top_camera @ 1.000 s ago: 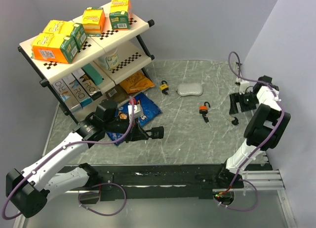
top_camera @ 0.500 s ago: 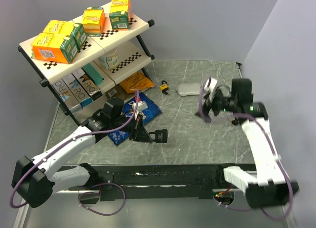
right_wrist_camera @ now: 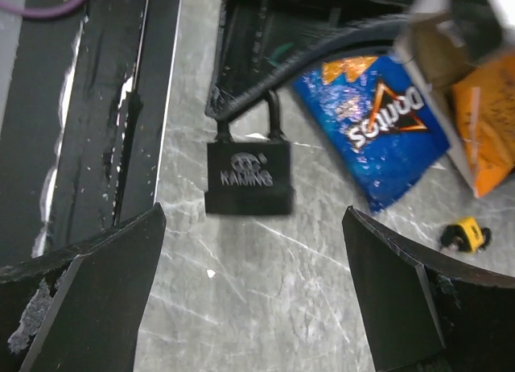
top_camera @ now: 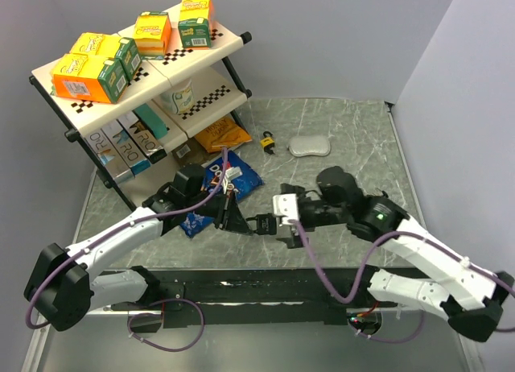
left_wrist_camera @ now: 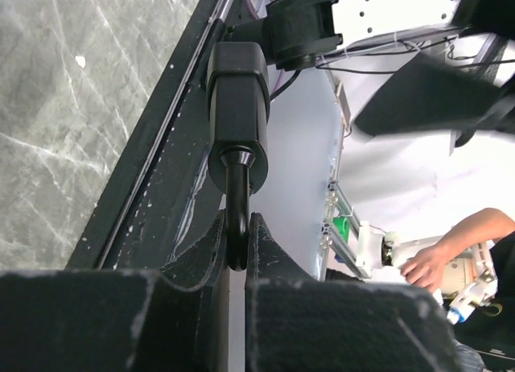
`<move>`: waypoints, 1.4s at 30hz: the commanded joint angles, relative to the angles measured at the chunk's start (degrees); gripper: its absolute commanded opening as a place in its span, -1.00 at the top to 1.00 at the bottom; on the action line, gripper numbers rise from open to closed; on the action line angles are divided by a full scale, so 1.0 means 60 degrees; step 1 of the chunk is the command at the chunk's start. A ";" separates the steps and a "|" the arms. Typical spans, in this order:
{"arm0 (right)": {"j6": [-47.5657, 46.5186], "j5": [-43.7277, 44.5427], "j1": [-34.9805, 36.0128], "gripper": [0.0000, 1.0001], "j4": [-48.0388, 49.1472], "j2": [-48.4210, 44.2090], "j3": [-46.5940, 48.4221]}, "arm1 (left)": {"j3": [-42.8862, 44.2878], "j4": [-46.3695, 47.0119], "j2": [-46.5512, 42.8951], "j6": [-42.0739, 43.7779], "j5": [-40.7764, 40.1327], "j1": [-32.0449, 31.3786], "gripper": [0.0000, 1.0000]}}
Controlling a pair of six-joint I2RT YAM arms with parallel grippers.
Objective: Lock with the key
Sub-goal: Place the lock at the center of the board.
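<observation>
Black metal padlock before the blue foil chip bag, small yellow padlock farther back, just left of grey oval pad

black padlock, blue chip bag

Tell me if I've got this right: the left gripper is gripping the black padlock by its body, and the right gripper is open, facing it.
Not quite. The left gripper grips the black padlock by its shackle, not its body; the left wrist view shows the shackle pinched between the fingers. The right gripper is open, facing it.
</observation>
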 commanded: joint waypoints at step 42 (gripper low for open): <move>0.0904 0.1536 -0.1797 0.96 0.0247 0.1617 0.0112 | 0.0155 0.0339 -0.1059 0.0366 0.0036 0.0774 -0.93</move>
